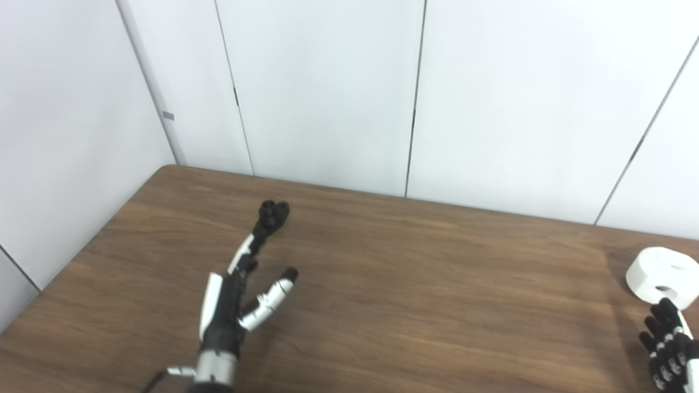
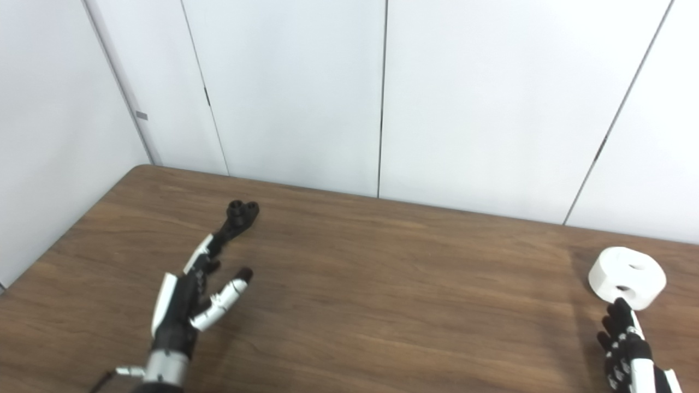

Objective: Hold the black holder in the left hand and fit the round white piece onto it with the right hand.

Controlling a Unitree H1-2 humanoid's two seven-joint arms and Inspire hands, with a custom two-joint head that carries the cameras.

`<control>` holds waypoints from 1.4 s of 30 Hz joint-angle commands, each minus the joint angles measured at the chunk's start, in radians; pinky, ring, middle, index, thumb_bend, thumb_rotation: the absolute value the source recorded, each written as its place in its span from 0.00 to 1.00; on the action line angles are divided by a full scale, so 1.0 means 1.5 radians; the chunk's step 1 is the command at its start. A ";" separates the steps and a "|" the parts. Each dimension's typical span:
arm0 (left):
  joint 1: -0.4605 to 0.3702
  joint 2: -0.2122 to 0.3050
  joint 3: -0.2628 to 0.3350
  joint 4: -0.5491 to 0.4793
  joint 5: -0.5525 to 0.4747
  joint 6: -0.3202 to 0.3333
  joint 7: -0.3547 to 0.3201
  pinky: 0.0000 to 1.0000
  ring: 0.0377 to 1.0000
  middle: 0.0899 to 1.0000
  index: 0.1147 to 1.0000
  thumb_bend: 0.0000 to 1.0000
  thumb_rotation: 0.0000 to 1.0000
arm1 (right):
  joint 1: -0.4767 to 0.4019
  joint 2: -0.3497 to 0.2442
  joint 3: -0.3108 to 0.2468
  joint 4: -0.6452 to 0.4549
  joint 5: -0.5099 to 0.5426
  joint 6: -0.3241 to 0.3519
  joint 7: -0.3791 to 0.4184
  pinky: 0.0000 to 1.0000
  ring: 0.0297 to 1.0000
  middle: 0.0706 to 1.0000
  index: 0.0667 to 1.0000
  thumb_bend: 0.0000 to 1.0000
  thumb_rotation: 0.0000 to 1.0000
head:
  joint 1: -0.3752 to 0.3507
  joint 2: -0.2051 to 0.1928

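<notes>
Brown wooden table [image 1: 415, 284] against white panelled walls [image 1: 322, 93].

Light: bright, even, from overhead
Shadows: soft, faint on the surface [image 1: 415, 284]
Glare: pale sheen on the walls [image 1: 327, 87]
Focus: slightly soft throughout, edges hazy

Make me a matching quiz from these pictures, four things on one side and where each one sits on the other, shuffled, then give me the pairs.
Things:
1. black holder
2. white piece
3. left robot hand
4. right robot hand

Places:
A. bottom right corner, fingertips at the round part
B. far right of the table
C. left of the table, fingers spread, reaching up toward the dark part
D. left half of the table, near the back edge

Pairs: 1-D, 2-B, 3-C, 4-A
</notes>
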 commanded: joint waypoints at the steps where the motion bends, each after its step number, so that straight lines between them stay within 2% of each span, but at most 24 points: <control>1: -0.033 0.021 0.003 -0.027 0.054 0.030 0.015 0.86 0.93 0.94 0.92 0.82 0.43 | 0.027 0.007 0.003 0.039 0.005 -0.016 0.006 1.00 1.00 1.00 1.00 0.59 1.00 | 0.001 0.002; 3: -0.048 0.036 0.004 -0.035 0.087 0.072 0.012 0.86 0.93 0.94 0.93 0.83 0.47 | 0.027 0.008 0.002 0.039 0.007 -0.017 0.007 1.00 1.00 1.00 1.00 0.58 1.00 | 0.000 0.002; 6: -0.070 0.062 0.003 -0.030 0.114 0.102 0.006 0.86 0.92 0.93 0.91 0.80 0.45 | 0.027 0.009 0.002 0.038 0.004 -0.016 0.004 1.00 1.00 1.00 1.00 0.59 1.00 | 0.000 0.002; 11: -0.099 0.096 -0.005 0.016 0.162 0.107 0.020 0.91 0.94 0.93 0.89 0.82 0.49 | 0.027 0.009 0.004 0.038 0.001 -0.016 0.004 1.00 1.00 1.00 1.00 0.60 1.00 | 0.000 0.000; 15: -0.124 0.105 -0.007 0.051 0.192 0.137 0.026 0.94 0.98 0.96 0.89 0.84 0.49 | 0.027 0.008 0.004 0.041 0.005 -0.018 0.009 1.00 1.00 1.00 1.00 0.60 1.00 | 0.000 0.000; 22: -0.186 0.153 -0.034 0.178 0.274 0.148 0.065 1.00 0.95 0.92 0.86 0.87 0.48 | 0.028 0.007 0.006 0.046 0.007 -0.026 0.018 1.00 1.00 1.00 1.00 0.61 1.00 | -0.006 -0.007; 26: -0.227 0.170 -0.053 0.245 0.297 0.189 0.063 1.00 0.95 0.92 0.85 0.89 0.50 | 0.028 0.013 0.003 0.054 0.006 -0.034 0.018 1.00 1.00 1.00 1.00 0.59 1.00 | -0.011 -0.009; 32: -0.272 0.182 -0.080 0.323 0.317 0.225 0.082 1.00 0.97 0.93 0.84 0.89 0.52 | 0.028 0.018 0.004 0.053 0.010 -0.032 0.016 1.00 1.00 1.00 1.00 0.59 1.00 | -0.012 -0.007; 34: -0.286 0.183 -0.087 0.346 0.318 0.231 0.087 1.00 0.98 0.94 0.84 0.88 0.51 | 0.027 0.019 0.005 0.055 0.007 -0.033 0.014 1.00 1.00 1.00 1.00 0.60 1.00 | -0.014 -0.007; 38: -0.311 0.194 -0.111 0.407 0.318 0.209 0.110 1.00 0.98 0.94 0.85 0.88 0.50 | 0.028 0.025 0.006 0.055 0.003 -0.040 0.009 1.00 1.00 1.00 1.00 0.59 1.00 | -0.019 -0.005; 42: -0.328 0.198 -0.129 0.430 0.315 0.213 0.116 1.00 0.99 0.94 0.85 0.91 0.51 | 0.032 0.027 0.007 0.047 0.000 -0.035 0.005 1.00 1.00 1.00 1.00 0.60 1.00 | -0.021 -0.003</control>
